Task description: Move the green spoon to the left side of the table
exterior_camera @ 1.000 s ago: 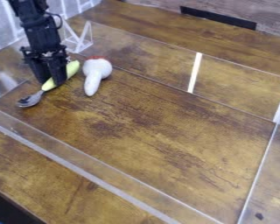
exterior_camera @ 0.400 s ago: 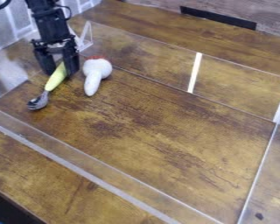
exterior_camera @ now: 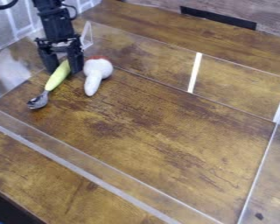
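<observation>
The green spoon [exterior_camera: 52, 83] lies on the table [exterior_camera: 166, 122] at the far left, its yellow-green handle pointing up-right and its silver bowl at the lower left. My gripper [exterior_camera: 59, 63] stands just above the handle's upper end, pointing down, open, its black fingers [exterior_camera: 45, 59] astride the tip of the handle without pinching it.
A white elongated object with a red tip [exterior_camera: 94, 77] lies right beside the spoon. Clear acrylic walls [exterior_camera: 195, 73] edge the table, one upright panel in the middle right and a low one along the front. A grey brick-patterned wall with white lines stands outside the left wall.
The gripper has let go of the spoon and opened, its fingers still astride the tip of the handle. The spoon lies on the wood in about the same place.
</observation>
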`<state>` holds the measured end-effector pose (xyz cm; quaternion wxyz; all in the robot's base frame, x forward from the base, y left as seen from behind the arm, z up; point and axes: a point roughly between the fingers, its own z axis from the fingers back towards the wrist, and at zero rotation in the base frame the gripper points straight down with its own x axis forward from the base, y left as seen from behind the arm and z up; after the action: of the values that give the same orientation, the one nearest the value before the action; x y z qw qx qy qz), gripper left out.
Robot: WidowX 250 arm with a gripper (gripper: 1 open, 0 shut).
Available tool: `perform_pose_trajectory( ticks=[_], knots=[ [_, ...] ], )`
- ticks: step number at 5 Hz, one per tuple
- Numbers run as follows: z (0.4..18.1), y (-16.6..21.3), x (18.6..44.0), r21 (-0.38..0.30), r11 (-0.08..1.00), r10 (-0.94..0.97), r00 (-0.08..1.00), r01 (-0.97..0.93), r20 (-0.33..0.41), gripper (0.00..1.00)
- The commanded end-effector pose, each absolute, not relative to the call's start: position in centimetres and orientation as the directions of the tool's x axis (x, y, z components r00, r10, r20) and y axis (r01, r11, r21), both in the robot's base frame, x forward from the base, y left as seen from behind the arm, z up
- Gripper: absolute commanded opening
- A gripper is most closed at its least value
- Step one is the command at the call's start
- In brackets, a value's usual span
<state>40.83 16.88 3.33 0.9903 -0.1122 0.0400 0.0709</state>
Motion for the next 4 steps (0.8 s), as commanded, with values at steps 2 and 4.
perform_pose_trajectory(
  ticks=[2, 4],
  knots=[
    [11.1, 13.0, 42.5, -0.163, 0.978, 0.140, 0.989, -0.130, 0.052, 1.00],
    [15.9, 8.7, 42.6, -0.134, 0.989, 0.077, 0.992, -0.062, 0.103, 1.00]
  ],
)
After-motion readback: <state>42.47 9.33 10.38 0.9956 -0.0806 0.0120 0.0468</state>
